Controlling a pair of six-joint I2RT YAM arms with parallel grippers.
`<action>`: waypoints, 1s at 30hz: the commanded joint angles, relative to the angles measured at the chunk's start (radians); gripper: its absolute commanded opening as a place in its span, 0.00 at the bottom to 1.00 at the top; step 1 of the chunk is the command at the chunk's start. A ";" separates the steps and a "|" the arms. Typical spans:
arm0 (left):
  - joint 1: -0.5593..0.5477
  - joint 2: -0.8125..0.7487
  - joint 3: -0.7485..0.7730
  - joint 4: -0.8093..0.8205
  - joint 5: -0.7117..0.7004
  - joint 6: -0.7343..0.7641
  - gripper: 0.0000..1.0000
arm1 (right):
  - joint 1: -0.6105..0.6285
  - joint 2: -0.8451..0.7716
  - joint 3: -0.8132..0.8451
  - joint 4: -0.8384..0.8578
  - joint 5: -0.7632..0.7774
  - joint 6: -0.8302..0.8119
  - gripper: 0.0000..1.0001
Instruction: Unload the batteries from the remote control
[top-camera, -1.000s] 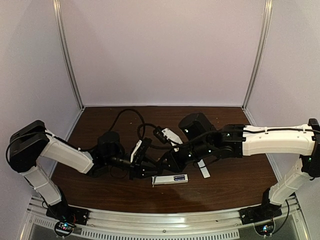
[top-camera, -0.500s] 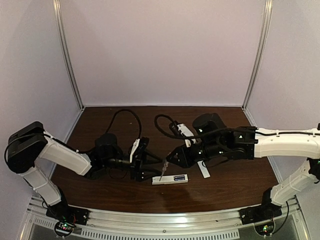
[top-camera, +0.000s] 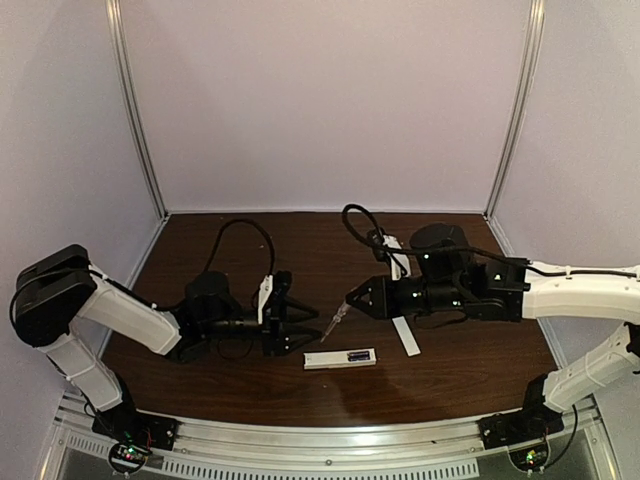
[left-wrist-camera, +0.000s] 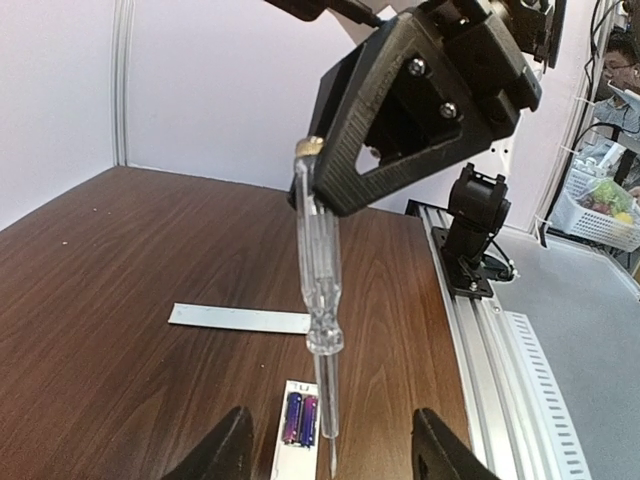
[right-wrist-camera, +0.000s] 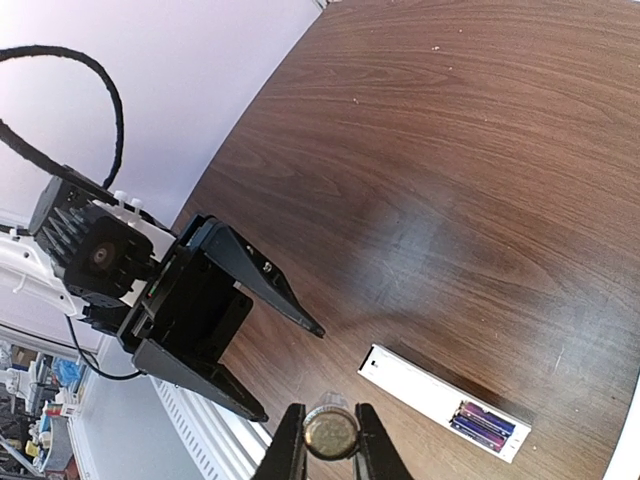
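Lying just under screwdriver (left-wrist-camera: 318, 275) tip: remote control (top-camera: 340, 358).

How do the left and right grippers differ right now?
The left gripper is open and empty; the right gripper is shut on the screwdriver. The left gripper reaches in from the left, the right gripper from the right. Both face each other, and neither touches the remote.
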 joint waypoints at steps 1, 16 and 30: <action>-0.004 0.024 0.001 0.077 -0.024 0.012 0.55 | -0.008 -0.030 -0.031 0.064 0.034 0.060 0.00; -0.013 0.084 0.036 0.105 0.012 -0.017 0.26 | -0.008 -0.023 -0.047 0.132 -0.008 0.073 0.00; -0.017 0.083 0.037 0.114 0.030 -0.032 0.00 | -0.008 -0.021 -0.065 0.146 -0.053 0.049 0.00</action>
